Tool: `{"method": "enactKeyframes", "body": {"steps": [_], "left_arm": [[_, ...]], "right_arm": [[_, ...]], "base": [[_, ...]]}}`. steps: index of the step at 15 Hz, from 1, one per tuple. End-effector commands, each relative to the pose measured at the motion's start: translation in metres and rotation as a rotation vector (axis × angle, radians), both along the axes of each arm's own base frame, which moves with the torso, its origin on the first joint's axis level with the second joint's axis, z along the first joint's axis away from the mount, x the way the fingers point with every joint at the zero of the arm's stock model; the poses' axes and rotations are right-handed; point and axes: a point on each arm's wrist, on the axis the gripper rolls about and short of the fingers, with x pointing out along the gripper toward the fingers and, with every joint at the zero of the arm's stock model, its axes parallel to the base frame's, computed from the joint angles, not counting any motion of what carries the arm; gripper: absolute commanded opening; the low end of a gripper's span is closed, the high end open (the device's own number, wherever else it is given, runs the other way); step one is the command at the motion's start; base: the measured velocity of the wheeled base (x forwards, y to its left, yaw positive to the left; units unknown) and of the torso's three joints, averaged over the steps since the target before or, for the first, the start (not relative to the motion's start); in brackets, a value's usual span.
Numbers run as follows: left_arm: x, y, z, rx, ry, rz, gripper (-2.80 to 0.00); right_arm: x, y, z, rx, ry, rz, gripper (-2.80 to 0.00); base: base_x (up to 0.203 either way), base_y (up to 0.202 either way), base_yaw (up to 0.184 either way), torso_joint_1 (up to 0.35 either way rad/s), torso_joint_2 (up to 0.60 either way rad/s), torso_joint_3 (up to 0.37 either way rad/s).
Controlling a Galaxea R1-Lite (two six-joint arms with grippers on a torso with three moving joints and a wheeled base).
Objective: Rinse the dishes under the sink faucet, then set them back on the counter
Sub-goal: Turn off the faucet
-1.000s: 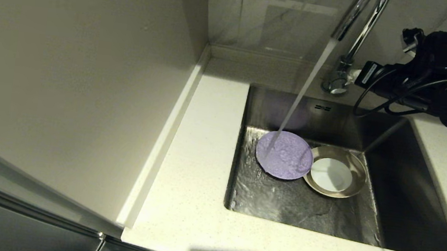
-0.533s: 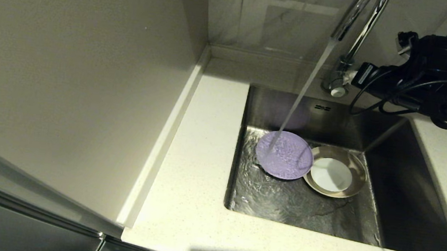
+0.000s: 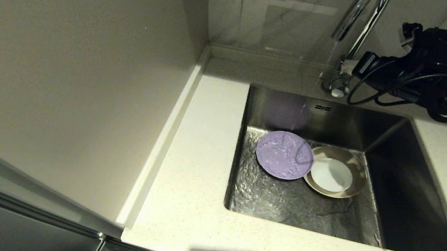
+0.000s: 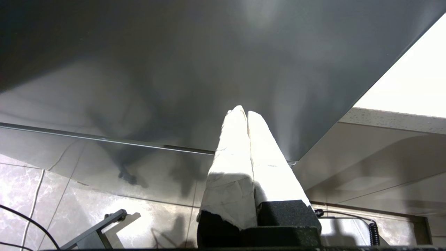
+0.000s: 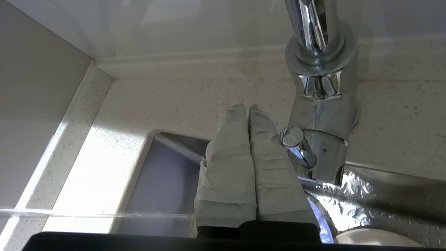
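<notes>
In the sink (image 3: 409, 197) a wet lilac plate (image 3: 284, 155) lies flat, its edge over the rim of a beige plate (image 3: 359, 174) that holds a white bowl (image 3: 331, 175). The chrome faucet (image 3: 365, 24) rises at the back, and no water runs from its spout. My right gripper (image 5: 246, 107) is shut, empty, its taped fingers (image 3: 348, 66) close beside the faucet's small lever (image 5: 296, 141). From the right wrist the plates' edges (image 5: 322, 226) just show. My left gripper (image 4: 243, 111) is shut and empty, held out beside the counter, in front of a dark panel.
The speckled counter (image 3: 201, 139) frames the basin, with a broad strip on its left and front. A tall panel (image 3: 64, 82) walls off the left side. The low raised back edge (image 3: 265, 56) runs behind the faucet. Ripples of water cover the basin floor (image 3: 282, 199).
The water stream that fell on the lilac plate has stopped. My right gripper shifted left by the faucet base, and the lever swung down with it. The dishes have not moved.
</notes>
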Motion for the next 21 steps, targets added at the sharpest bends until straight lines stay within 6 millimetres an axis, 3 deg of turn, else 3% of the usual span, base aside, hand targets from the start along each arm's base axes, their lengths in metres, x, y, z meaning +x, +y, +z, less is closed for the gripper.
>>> {"method": "enactKeyframes", "body": {"steps": [1,4,8,13,21], "left_arm": [[0.0,0.0,0.0,-0.001,-0.003,0.0,-2.8],[0.0,0.0,0.0,-0.001,-0.003,0.0,-2.8],[0.0,0.0,0.0,-0.001,-0.003,0.0,-2.8],[0.0,0.0,0.0,-0.001,-0.003,0.0,-2.8],[0.0,0.0,0.0,-0.001,-0.003,0.0,-2.8]], "right_arm": [[-0.011,-0.001,0.009,0.004,-0.009,0.003,-2.8],[-0.031,-0.001,0.028,0.043,-0.031,0.007,-2.8],[-0.037,-0.013,0.012,0.041,0.039,0.008,-2.8],[-0.024,-0.018,0.002,0.028,0.048,-0.009,-2.8],[-0.002,-0.018,0.013,0.026,-0.033,-0.015,-2.8]], "base": [[0.0,0.0,0.0,0.0,0.0,0.0],[0.0,0.0,0.0,0.0,0.0,0.0],[0.0,0.0,0.0,0.0,0.0,0.0],[0.0,0.0,0.0,0.0,0.0,0.0],[0.0,0.0,0.0,0.0,0.0,0.0]]}}
